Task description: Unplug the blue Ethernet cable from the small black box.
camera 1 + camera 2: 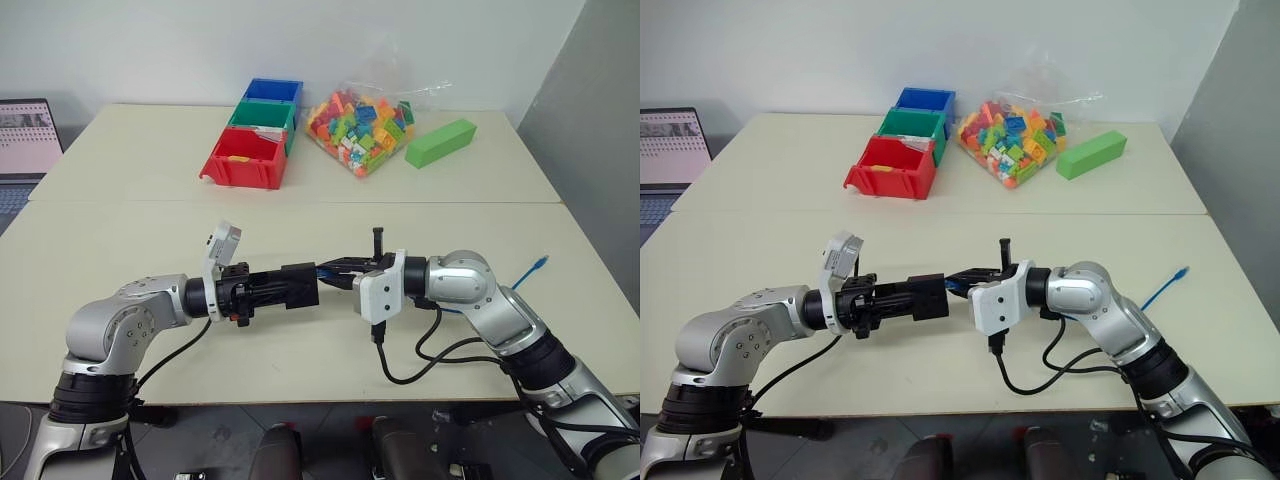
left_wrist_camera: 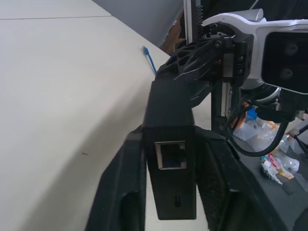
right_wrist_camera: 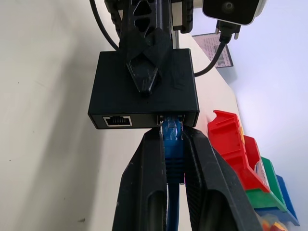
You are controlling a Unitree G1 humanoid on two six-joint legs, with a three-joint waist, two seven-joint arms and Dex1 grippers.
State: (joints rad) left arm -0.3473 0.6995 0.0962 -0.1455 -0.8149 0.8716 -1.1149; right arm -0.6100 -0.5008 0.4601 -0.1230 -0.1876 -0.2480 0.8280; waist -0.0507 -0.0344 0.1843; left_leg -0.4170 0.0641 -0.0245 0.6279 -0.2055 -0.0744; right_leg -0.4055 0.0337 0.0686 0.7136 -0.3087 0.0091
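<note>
Blue Ethernet cable (image 3: 172, 144) is not out yet, right end effector (image 3: 172, 159) pinching its plug, left end effector (image 1: 300, 285) clamping the small black box (image 3: 144, 89) above the tabletop (image 1: 150, 240).

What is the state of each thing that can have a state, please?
blue Ethernet cable: still plugged into the box.
small black box: held off the table, second port empty.
left gripper: shut on the small black box.
right gripper: shut on the blue Ethernet cable near its plug.
bag of bricks: lying on the table.
</note>
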